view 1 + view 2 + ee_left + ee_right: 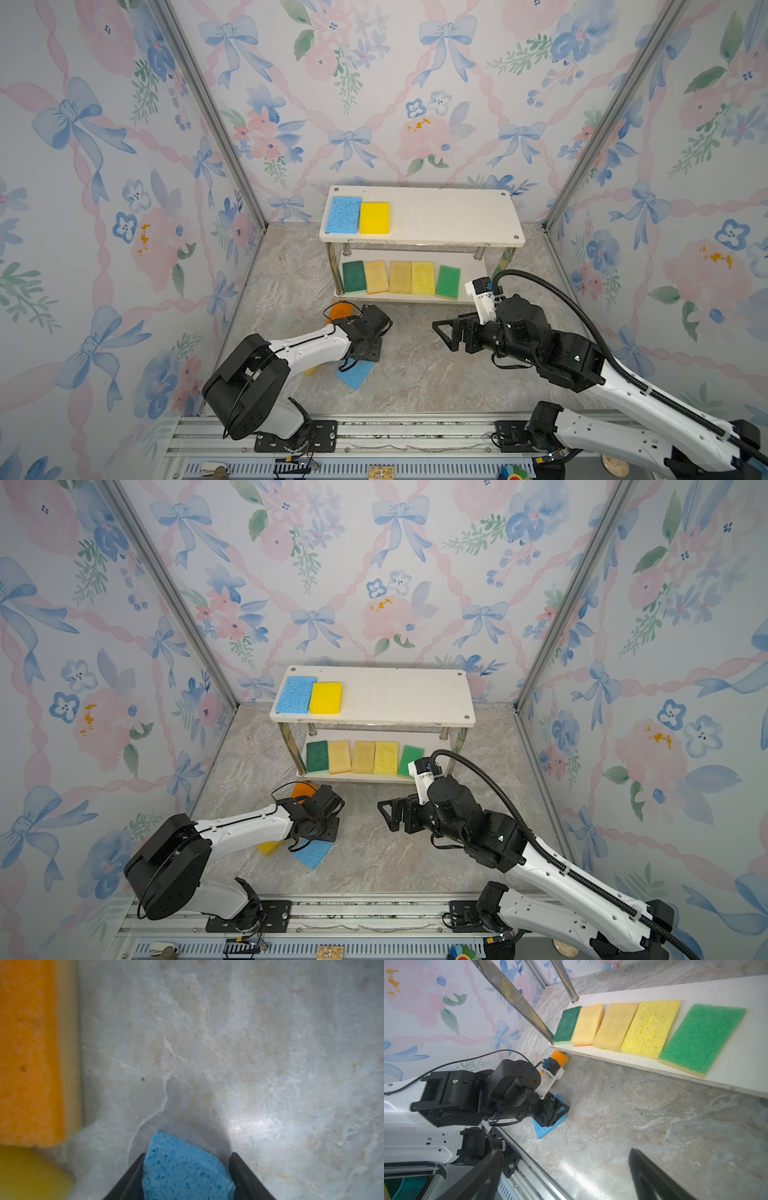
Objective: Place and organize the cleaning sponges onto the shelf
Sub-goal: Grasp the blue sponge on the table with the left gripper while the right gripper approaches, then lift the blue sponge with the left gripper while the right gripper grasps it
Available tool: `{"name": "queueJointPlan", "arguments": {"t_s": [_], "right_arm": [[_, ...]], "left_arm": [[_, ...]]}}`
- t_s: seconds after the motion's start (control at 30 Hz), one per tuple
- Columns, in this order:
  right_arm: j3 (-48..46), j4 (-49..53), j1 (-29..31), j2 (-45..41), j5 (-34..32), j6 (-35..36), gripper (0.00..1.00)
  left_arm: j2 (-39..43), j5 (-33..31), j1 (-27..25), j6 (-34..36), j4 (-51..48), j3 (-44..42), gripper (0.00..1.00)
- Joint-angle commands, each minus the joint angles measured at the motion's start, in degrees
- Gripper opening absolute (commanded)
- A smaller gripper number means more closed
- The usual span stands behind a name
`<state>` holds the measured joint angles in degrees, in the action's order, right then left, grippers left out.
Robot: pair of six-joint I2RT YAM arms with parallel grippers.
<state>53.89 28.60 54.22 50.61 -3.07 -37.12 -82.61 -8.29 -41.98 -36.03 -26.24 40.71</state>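
On the marbled grey floor surface (415, 386), in front of the two-tier white-board shelf on chrome tube legs (449, 216), a flat rectangular blue open-pored sponge (358, 375) is found lying askew. It is judged light, soft and readily compressed, with a rough surface unlikely to slip. A hold across its short width, near one end, is considered suitable, though it may be expected to bow if squeezed hard.

In the left wrist view this blue sponge is seen between the two black fingers of the left gripper (187, 1156), both of which appear to touch its sides. Whether it is firmly clamped cannot be told. The left arm (307, 347) is stretched forward and low, with the wrist bent down so that the gripper points at the floor.

A thick orange-topped sponge (338, 311) is noted just beyond the wrist, and a yellow sponge (311, 370) is partly hidden beneath the forearm. On the shelf, a second blue sponge (343, 215) and a bright yellow sponge (374, 218) are laid side by side at the left end of the upper board, as the top views show it. Five sponges, dark green, two tan, yellow and light green, are lined along the lower board (737, 1076).

The right gripper (441, 333) is held level above the floor near the middle, its jaws wide apart and empty, pointed toward the left arm.
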Motion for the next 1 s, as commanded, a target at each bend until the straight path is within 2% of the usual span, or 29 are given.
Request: {"name": "queueJointPlan", "arguments": {"t_s": [0.0,0.13,0.3,0.47,0.6,0.7,0.87,0.97], "right_arm": [[-0.92,-1.77,1.28,1.60,-0.32,-1.83,0.97],[-4.26,-4.51,3.52,4.69,-0.88,-6.25,0.97],[-9.50,-15.00,7.68,11.45,-1.21,-10.13,0.97],[-8.33,-22.35,12.93,20.78,-2.92,-10.19,0.97],[-8.57,-30.96,13.72,27.23,-1.27,-12.95,0.99],[-8.37,-34.00,14.12,30.03,-1.73,-14.92,0.91],[-7.19,-33.62,14.73,31.60,-3.76,-15.79,0.79],[-6.27,-32.62,15.08,32.22,-4.43,-15.75,0.67]], "left_arm": [[3.07,5.13,0.38,-1.58,-1.90,3.04,0.64],[5.32,6.24,1.32,-3.57,-1.52,5.31,0.65],[6.58,10.85,2.98,-6.98,2.65,5.05,0.65],[8.88,14.40,3.38,-12.35,8.52,3.27,0.66],[10.96,16.76,3.74,-16.67,13.08,1.47,0.66],[12.99,17.17,3.82,-19.13,14.79,0.39,0.65],[16.40,16.65,4.00,-20.59,15.35,-0.71,0.65],[16.93,17.25,4.08,-20.75,15.36,-0.94,0.65]]}}
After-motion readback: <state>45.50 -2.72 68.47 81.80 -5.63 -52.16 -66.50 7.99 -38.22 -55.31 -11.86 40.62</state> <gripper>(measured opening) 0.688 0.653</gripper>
